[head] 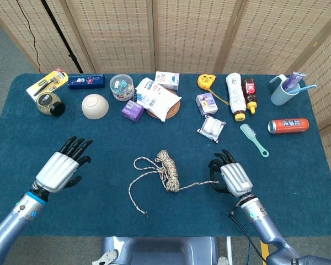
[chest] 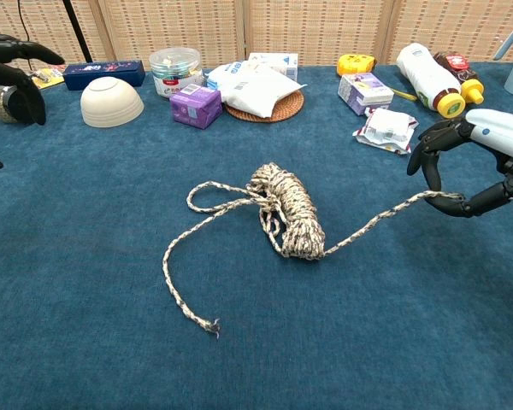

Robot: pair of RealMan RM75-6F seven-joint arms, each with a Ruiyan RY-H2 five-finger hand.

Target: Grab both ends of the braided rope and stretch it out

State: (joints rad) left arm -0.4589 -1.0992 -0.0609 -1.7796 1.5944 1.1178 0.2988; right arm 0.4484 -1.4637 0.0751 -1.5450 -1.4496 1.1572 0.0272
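Note:
A braided rope (head: pixel 169 170) (chest: pixel 289 211) lies mid-table as a coiled bundle with two loose tails. One tail runs right to my right hand (head: pixel 230 178) (chest: pixel 483 161), which pinches its end just above the cloth. The other tail loops left and ends frayed at the front (head: pixel 145 213) (chest: pixel 212 326), lying free. My left hand (head: pixel 59 168) (chest: pixel 8 73) hovers over the left part of the table with fingers spread, holding nothing, well left of the rope.
Along the far edge stand a jar (head: pixel 48 104), a bowl (head: pixel 95 106), a purple box (head: pixel 133 111), a white pack on a wicker mat (head: pixel 158 99), bottles (head: pixel 236 96), a cup (head: pixel 283 91) and a red can (head: pixel 287 126). A green brush (head: pixel 254 139) lies by my right hand.

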